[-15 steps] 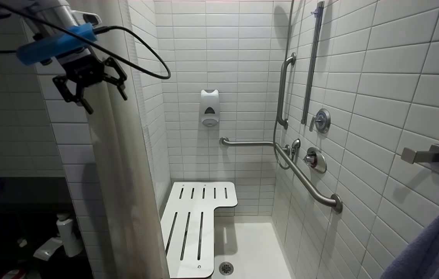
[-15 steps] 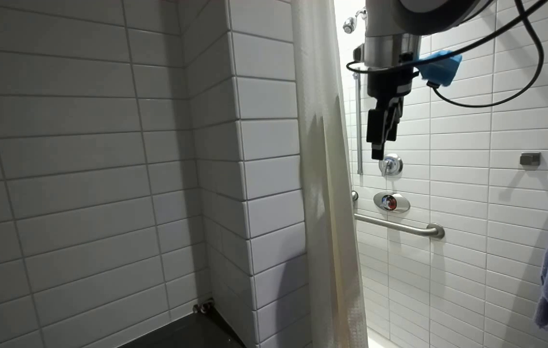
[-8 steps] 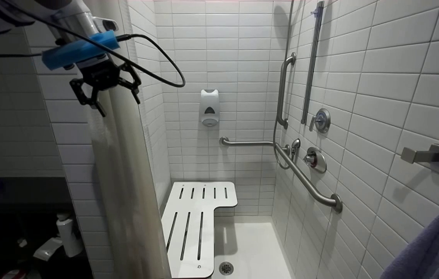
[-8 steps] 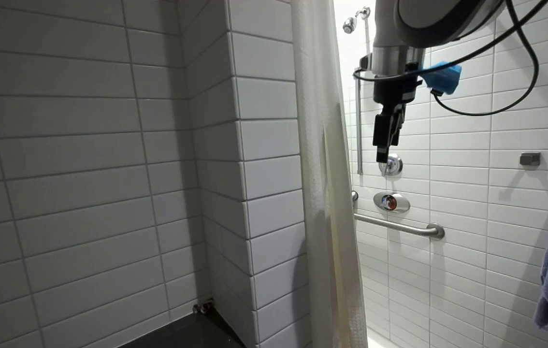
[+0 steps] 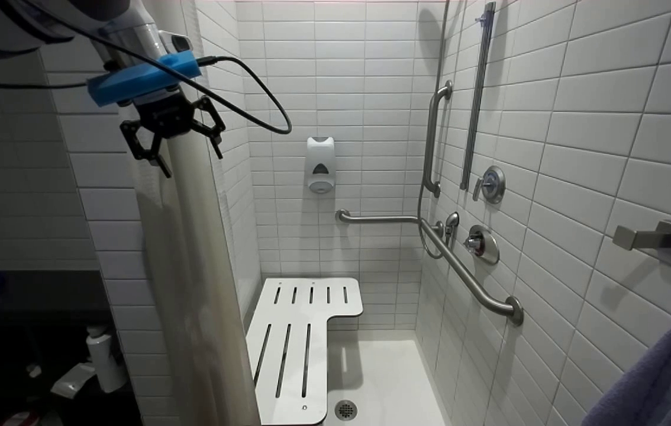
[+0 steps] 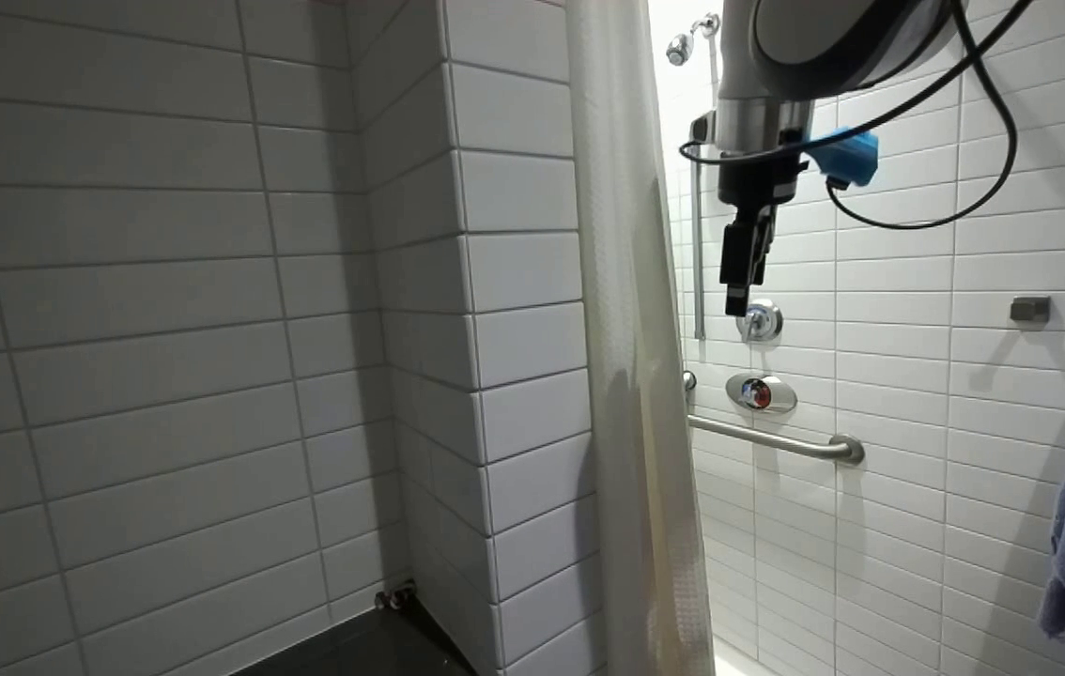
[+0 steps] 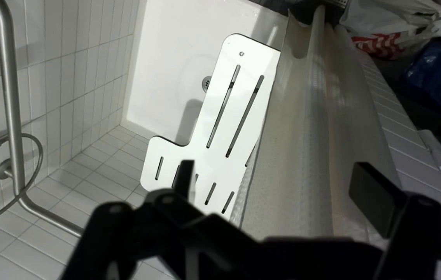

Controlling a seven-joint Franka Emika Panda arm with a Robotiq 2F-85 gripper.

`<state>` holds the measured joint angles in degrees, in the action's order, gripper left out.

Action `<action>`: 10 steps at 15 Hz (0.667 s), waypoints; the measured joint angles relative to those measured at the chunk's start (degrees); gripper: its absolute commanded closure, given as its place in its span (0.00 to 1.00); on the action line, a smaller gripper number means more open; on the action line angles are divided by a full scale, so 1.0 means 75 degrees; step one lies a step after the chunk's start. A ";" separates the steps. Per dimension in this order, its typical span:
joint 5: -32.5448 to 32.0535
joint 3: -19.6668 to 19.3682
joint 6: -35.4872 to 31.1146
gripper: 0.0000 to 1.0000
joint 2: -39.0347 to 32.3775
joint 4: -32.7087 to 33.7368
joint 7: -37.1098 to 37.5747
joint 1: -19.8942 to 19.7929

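Fingers [image 7: 184,177] spread well apart, and look at the angle: the black two-fingered tool [image 5: 193,166] hangs up high, tips aimed downward, open air between them! Nearest to it is the long cream fabric shower curtain [image 5: 193,278], hanging in loose folds right alongside and on down past the tool. In an exterior view a strip of white-tiled wall [image 6: 899,263] shows between the two, so they stand near each other, apart. From the wrist view, the folds fill much of the space framed by the fingers.

Just above the fingers, a bright blue oblong piece [image 5: 143,78] lies across the wrist, and a thin black cable [image 5: 279,132] loops out from there and back past the tool.

Now down, well below the tool: a white L-shaped slotted bench [image 5: 297,310], its edge tucked behind the curtain, with a round metal drain [image 5: 345,409] set in the white shower floor [image 5: 389,378] by its side. Also low beneath the tool, in the shade, a white pump bottle [image 5: 105,361]. Farther off from the tool, a white wall dispenser [image 5: 320,154], a bent brushed-metal grab bar [image 5: 464,273] and a round silver lever control [image 5: 493,184]. Farthest out, a purple towel [image 5: 667,378]!
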<state>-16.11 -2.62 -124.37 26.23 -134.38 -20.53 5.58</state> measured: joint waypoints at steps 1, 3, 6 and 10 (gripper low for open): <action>0.0035 -0.0018 0.0013 0.00 -0.0043 0.0085 -0.0076 0.0000; 0.0059 -0.0028 0.0119 0.00 -0.0124 0.0286 -0.0184 0.0000; 0.0060 -0.0019 0.0389 0.00 -0.0274 0.0665 -0.0278 0.0001; 0.0062 -0.0012 0.0789 0.00 -0.0563 0.1205 -0.0459 0.0004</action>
<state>-15.65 -2.71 -118.45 22.01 -125.34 -23.97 5.60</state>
